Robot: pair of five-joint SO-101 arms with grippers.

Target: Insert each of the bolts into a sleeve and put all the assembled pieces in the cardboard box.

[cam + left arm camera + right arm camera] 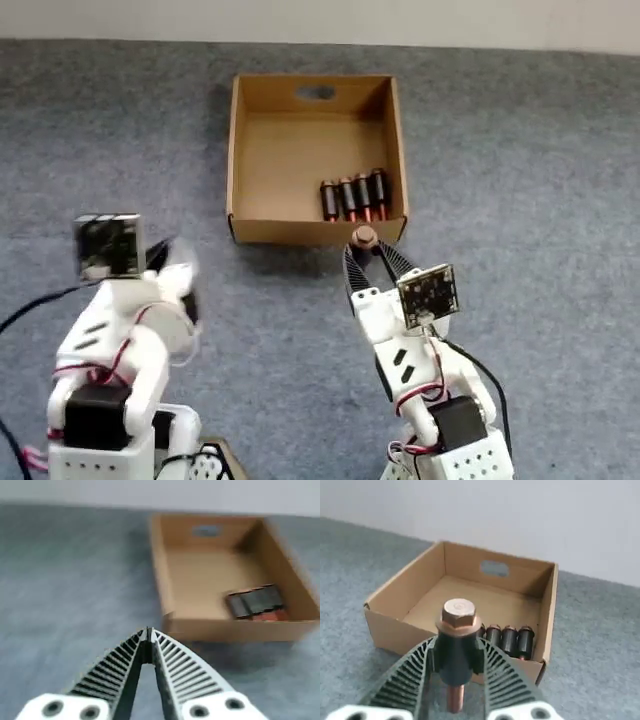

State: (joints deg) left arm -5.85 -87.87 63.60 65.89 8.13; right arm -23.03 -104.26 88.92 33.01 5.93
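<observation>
My right gripper is shut on an assembled piece: a copper bolt through a black sleeve, held upright. In the high view that piece hangs just in front of the near wall of the cardboard box, with the right gripper below it. Several assembled pieces lie side by side in the box's near right corner, also seen as a row in the right wrist view. My left gripper is shut on nothing, over the carpet to the box's near left.
Grey carpet covers the whole table. The box has a hand hole in its far wall. The left arm's body stands at the near left, the right arm's base at the near right.
</observation>
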